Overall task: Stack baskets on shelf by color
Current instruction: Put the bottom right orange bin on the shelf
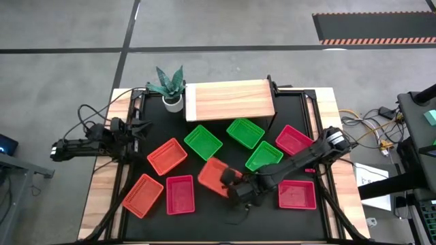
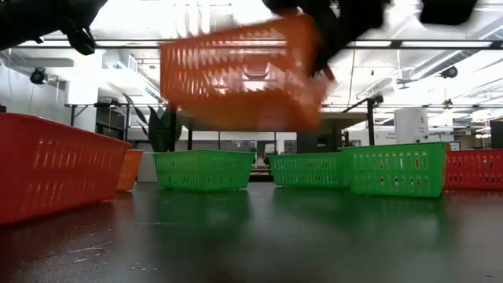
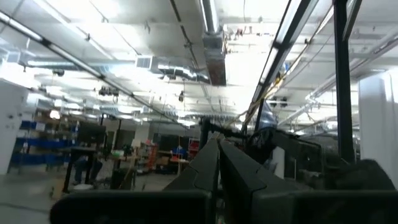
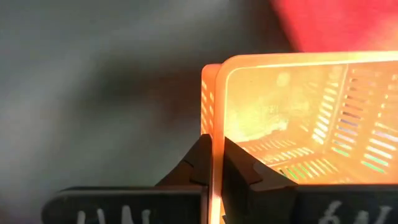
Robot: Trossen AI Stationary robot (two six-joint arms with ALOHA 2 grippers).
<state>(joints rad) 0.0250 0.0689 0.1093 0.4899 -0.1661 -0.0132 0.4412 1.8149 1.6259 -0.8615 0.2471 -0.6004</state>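
Note:
Nine mesh baskets show in the high view. Two orange ones (image 1: 167,156) (image 1: 143,195) lie flat on the black tabletop, as do three green (image 1: 203,141) (image 1: 245,132) (image 1: 263,156) and three red-pink (image 1: 294,139) (image 1: 180,194) (image 1: 297,194). The third orange basket (image 1: 213,175) is in my right gripper (image 1: 231,184), shut on it near the table's front middle. The light-wood shelf (image 1: 229,100) stands bare at the far edge. My left gripper (image 1: 139,128), shut, waits at the table's left side. My right gripper pinches one wall of the orange basket near a corner (image 4: 214,146), with one finger inside (image 4: 239,168) and the other outside (image 4: 199,165). In the low view the orange basket (image 2: 244,75) hangs tilted in the air, lifted clear of the tabletop.
A potted plant (image 1: 170,87) stands just left of the shelf. In the low view a red-pink basket (image 2: 47,165) is close on the left, and green baskets (image 2: 203,169) (image 2: 393,167) stand farther back. Wooden table borders (image 1: 102,197) flank the black top.

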